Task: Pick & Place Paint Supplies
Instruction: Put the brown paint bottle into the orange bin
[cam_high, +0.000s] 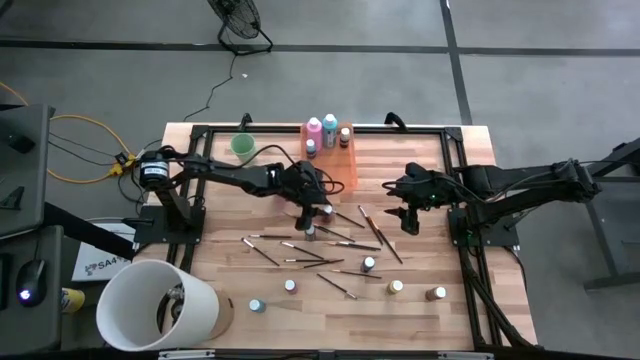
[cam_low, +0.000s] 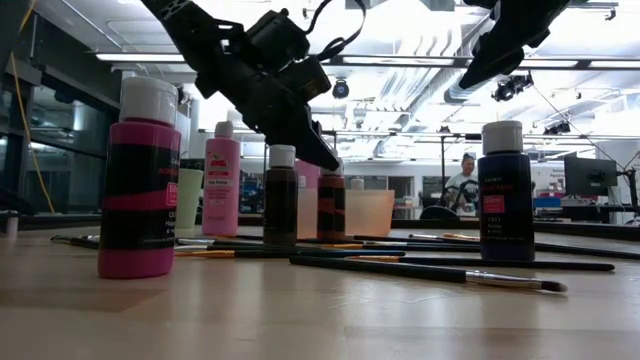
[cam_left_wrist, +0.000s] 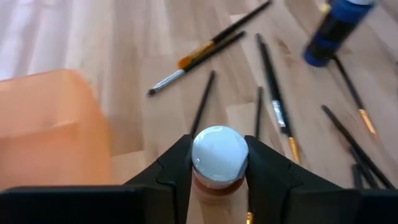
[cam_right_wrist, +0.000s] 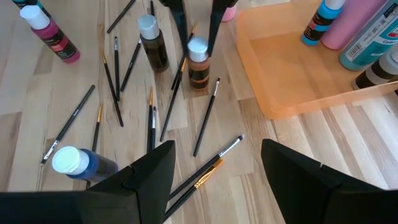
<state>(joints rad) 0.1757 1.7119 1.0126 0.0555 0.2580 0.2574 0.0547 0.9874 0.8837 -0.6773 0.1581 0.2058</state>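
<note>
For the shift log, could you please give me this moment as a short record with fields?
left tool: fingers either side of a small brown white-capped bottle standing on the table, beside the orange tray
right tool: open, empty, above the scattered brushes
in tray: pink bottle, teal bottle, two small dark bottles
still out: several small bottles, brushes
green cup: left of tray

Two matte black jointed arms (cam_high: 240, 177) with looping black cables, each tool (cam_left_wrist: 219, 163) with broad angular black fingers.
</note>
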